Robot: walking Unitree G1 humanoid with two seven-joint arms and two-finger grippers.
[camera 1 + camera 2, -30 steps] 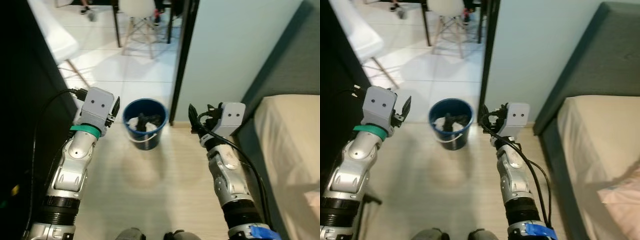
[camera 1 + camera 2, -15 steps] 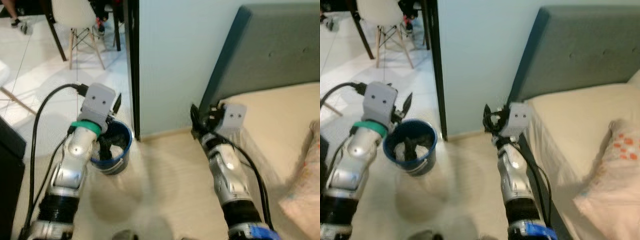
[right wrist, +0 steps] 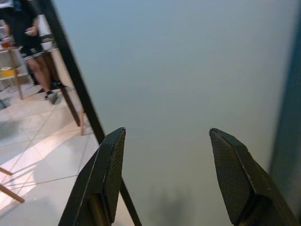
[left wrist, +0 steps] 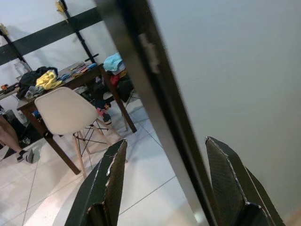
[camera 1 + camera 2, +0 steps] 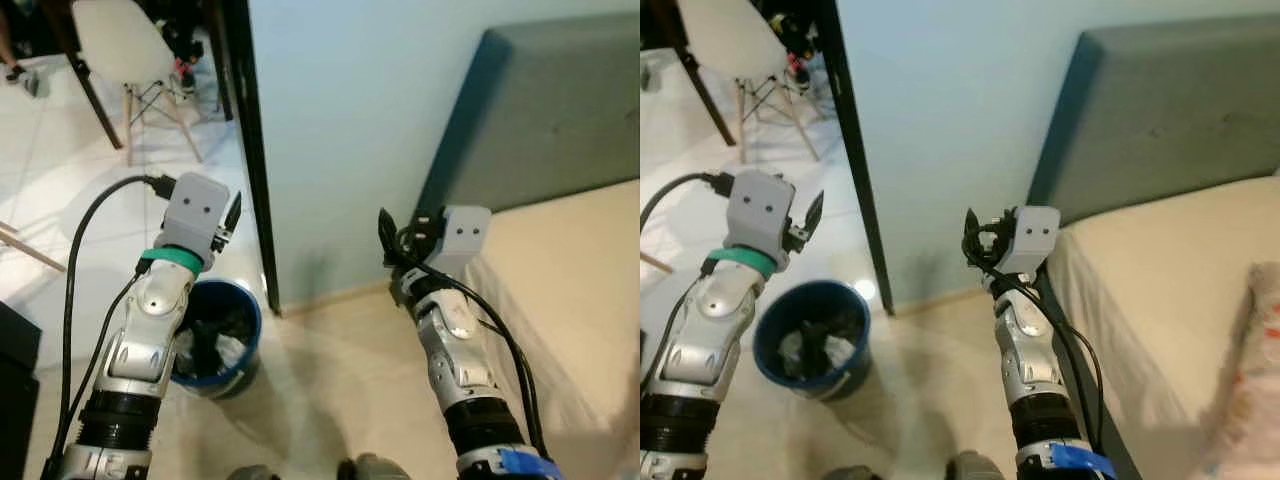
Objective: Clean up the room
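A blue bucket (image 5: 215, 350) with crumpled white and dark rubbish in it stands on the pale wooden floor at my lower left, partly behind my left arm. My left gripper (image 4: 164, 165) is held up above the bucket, open and empty, pointing at the black door frame (image 5: 248, 150). Level with it on the other side, my right gripper (image 3: 164, 165) is open and empty too, facing the pale blue wall (image 5: 350, 110). A bed (image 5: 570, 290) with a beige sheet and grey headboard (image 5: 545, 130) lies to my right.
Through the doorway is a white tiled floor with a white chair (image 5: 120, 50) and a dark table piled with clothes (image 4: 70, 75). A person's legs (image 3: 40, 70) stand in that far room. A black object (image 5: 15, 370) sits at my far left.
The camera has swung further right and tilted: the bucket now sits lower left under my left arm, and the bed's patterned pillow has slid out at the right edge. Both grippers stay open.
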